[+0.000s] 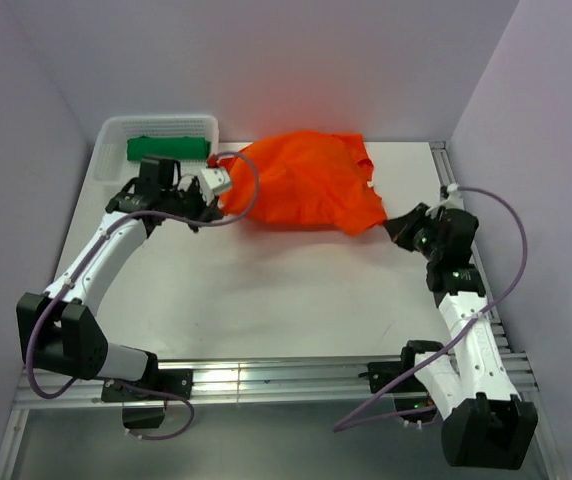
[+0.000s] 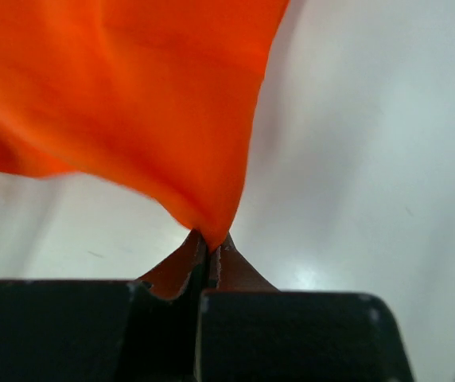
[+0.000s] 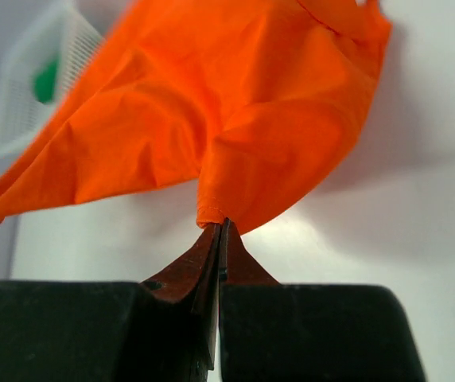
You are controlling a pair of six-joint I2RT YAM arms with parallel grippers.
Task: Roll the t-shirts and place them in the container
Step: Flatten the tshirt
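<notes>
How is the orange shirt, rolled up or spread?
Spread, not rolled: the orange t-shirt stretches crumpled between left pincer and right pincer, both shut on it.

No legible text or markings anywhere.

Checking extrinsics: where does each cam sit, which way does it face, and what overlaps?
Top external: above and behind, looking down on the table; shows left arm, right arm, orange t-shirt, green t-shirt in the basket.
Left wrist: on the left arm, facing along the left gripper, shut on the orange t-shirt.
Right wrist: likewise along the right gripper, shut on the orange t-shirt; basket beyond.
Shared: both wrist views see the orange t-shirt and table.
</notes>
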